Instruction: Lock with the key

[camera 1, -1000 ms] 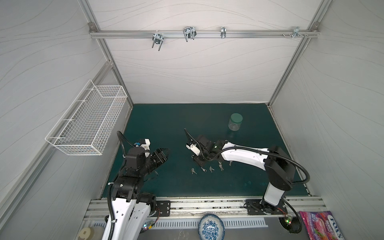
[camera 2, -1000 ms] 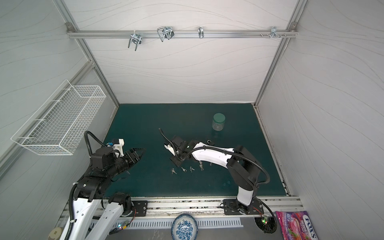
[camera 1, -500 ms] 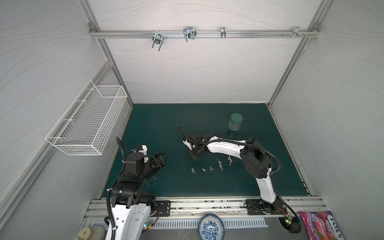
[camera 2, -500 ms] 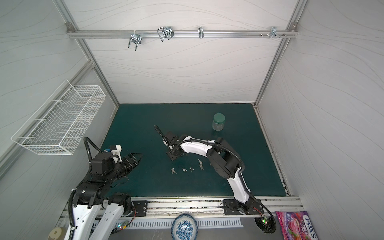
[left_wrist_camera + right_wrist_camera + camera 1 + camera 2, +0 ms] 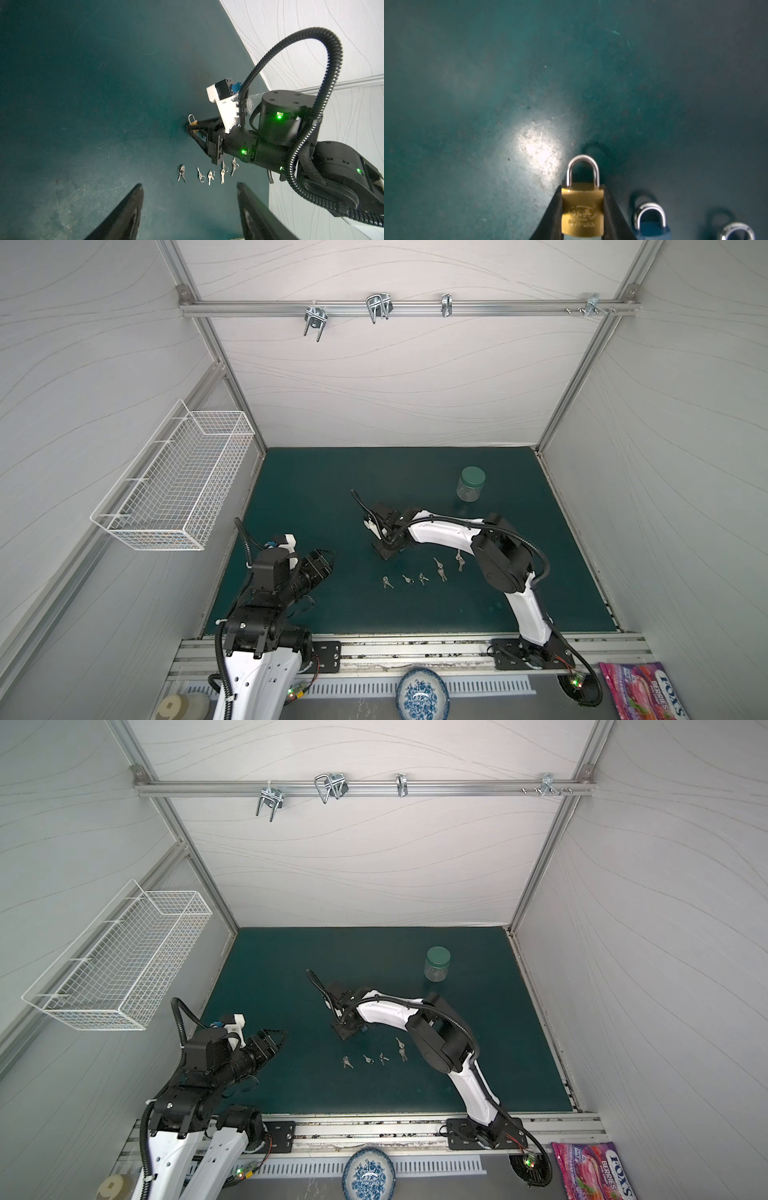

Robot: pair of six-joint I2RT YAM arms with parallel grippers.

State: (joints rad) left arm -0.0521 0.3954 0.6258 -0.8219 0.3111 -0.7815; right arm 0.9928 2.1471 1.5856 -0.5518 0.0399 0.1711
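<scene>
Squarely pinched in the right tool [image 5: 582, 187] sits the brass padlock [image 5: 582, 212], left tool [image 5: 189, 184] spread.

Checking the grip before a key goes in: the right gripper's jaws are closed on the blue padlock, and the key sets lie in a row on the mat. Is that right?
No. The right gripper has its jaws closed on the brass padlock; the blue padlock lies beside it, as the right wrist view shows. The key sets lie in a row on the mat.

left gripper [image 5: 189, 184] hovers spread wide — right gripper [image 5: 582, 188] low, clamping a padlock [image 5: 582, 212].
</scene>
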